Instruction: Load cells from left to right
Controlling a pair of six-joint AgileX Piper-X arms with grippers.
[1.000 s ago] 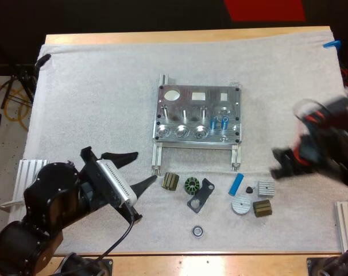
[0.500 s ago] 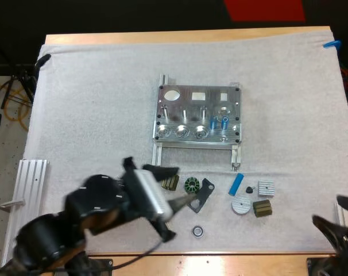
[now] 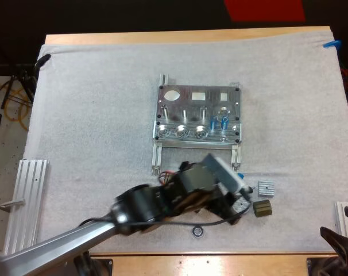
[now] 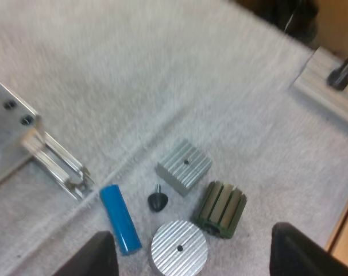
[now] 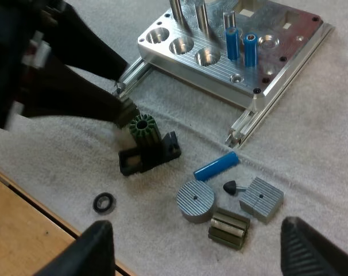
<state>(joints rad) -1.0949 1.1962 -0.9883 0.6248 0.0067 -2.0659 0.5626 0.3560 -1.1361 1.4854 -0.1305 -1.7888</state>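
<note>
Risks knocking the loose blue cell (image 4: 120, 218) into a roll, or snagging the black cone (image 4: 157, 201) and silver disc (image 4: 178, 247) crowded just beside it, given an off-centre drop. Hovers over that cluster, lower middle of the high view: left gripper (image 4: 194, 256), spread wide, touching nothing. Rests at the lower right corner: right gripper (image 5: 204, 248), likewise spread and empty. Farther up, mid-frame: fixture (image 3: 197, 112), standing blue cells (image 3: 213, 122) toward its right side.
</note>
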